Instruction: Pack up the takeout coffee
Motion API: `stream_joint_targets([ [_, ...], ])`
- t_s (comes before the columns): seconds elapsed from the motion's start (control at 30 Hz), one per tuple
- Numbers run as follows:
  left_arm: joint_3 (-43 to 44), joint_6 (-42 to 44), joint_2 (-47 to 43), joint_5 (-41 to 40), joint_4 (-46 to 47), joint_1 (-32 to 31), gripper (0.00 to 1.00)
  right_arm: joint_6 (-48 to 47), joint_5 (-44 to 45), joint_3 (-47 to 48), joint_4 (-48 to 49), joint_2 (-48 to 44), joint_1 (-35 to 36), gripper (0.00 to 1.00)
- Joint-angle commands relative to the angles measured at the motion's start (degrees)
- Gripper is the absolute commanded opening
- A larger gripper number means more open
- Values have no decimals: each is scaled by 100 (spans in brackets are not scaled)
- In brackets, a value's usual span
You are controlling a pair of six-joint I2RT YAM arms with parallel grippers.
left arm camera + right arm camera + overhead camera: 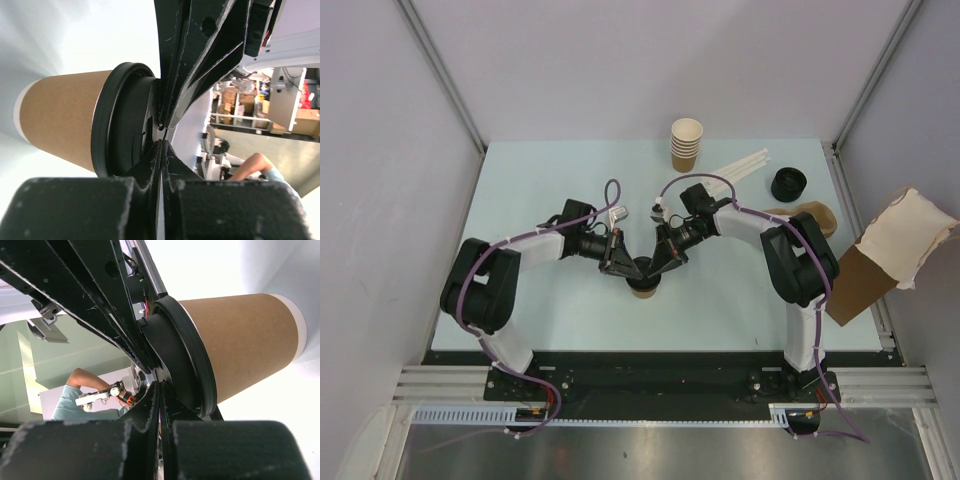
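Left end effector (625,262) and right end effector (663,258) meet from either side over the takeout coffee (643,290), which stands upright near the middle of the surface (520,200). Both look closed to a hairline gap, with nothing seen between the fingers. The left wrist view shows the left end effector (161,136) butted against the top of the black lid (117,120), and the right wrist view shows the same for the right one (157,377) (neither wraps the cup body). Step judged: pressing the lid home, with the cup not yet gripped for carrying. Off the right edge of the surface lies a brown paper bag (865,275), tilted and well apart from the cup. The next move likely calls for one end effector to back off. The other should open wide enough for the cup wall, grip below the lid rim and keep the cup upright on the way to the bag. The right end effector is the nearer one.
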Motion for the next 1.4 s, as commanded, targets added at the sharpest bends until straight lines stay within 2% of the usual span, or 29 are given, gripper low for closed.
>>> stream_joint_targets([
  [0.0,-336,548,641,-1718,-285,94,4,-366,1608,-200,-10,471,-109,0],
  [0.23,-283,478,1001,-1735,-259,182,2,-374,1643,-200,-10,479,-117,0],
  [0.43,-292,478,958,-1683,-241,200,2,-392,1634,-191,-19,471,-117,0],
  [0.63,-222,478,467,-1359,-206,191,4,-401,1476,-191,51,277,-91,0],
  [0.83,-292,259,-491,-857,154,173,9,-208,1072,-191,306,-3,-3,1],
  [1.03,-389,206,-1132,-619,234,-169,9,-76,1054,-191,385,-31,6,1],
  [1.2,-442,57,-1266,-733,506,-556,9,-32,1054,-191,394,14,-21,1],
  [1.37,-327,-58,-907,-1049,629,-653,8,-40,1036,-191,394,66,-38,1],
])
